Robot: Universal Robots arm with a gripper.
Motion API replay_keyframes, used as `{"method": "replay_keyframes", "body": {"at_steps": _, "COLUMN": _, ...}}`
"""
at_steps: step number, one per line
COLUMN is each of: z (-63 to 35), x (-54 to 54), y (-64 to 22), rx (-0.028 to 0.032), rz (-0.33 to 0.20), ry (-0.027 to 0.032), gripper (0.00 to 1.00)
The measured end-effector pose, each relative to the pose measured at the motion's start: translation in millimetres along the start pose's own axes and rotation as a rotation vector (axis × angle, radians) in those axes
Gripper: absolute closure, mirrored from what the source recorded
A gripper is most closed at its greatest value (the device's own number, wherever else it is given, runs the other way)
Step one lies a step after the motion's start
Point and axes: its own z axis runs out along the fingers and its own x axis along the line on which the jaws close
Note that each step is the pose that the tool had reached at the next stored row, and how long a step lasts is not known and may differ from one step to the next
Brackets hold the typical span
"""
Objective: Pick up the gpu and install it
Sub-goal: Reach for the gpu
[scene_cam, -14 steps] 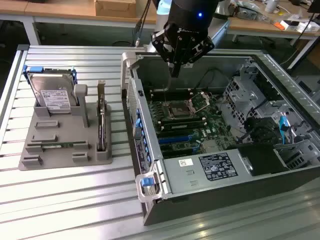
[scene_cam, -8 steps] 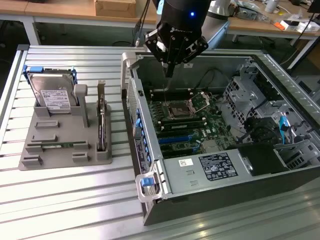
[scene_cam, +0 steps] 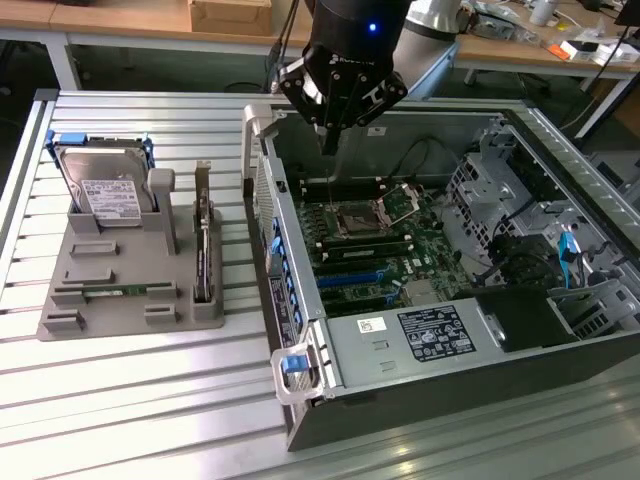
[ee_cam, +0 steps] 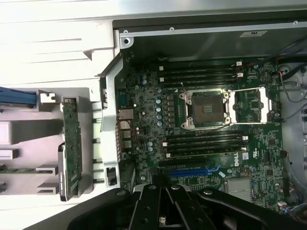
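Inspection of the work area: 1 arm is present, its gripper [scene_cam: 328, 140] poised above the rear of the open computer case [scene_cam: 400, 392], over the motherboard [scene_cam: 385, 262] near the CPU socket [scene_cam: 358, 215]. The fingers appear drawn together to a point with nothing between them (the wrist view shows the same converging black linkage, empty). The gpu [scene_cam: 203, 250] is well apart from the gripper and untouched. It stands on its long edge in a slot of the grey holder [scene_cam: 120, 268], on the side of the holder nearest the case, with its circuit-board face visible in the wrist view [ee_cam: 73, 143]. The holder sits on the slatted metal table [scene_cam: 150, 410], at the exterior view's left of the case. Also in the holder: 1 hard drive [scene_cam: 105, 190] with a white label and blue frame, upright at the far end, and 1 green memory stick [scene_cam: 110, 292] lying low in a near slot. The blue expansion slots [scene_cam: 350, 278] on the motherboard are unoccupied.
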Motion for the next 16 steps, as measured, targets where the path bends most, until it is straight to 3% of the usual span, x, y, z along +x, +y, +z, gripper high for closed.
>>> {"method": "replay_keyframes", "body": {"at_steps": 16, "z": -0.6, "x": 21.1, "y": -1.6, "rx": 0.0000, "rz": 0.000, "ry": 0.0000, "gripper": 0.89}}
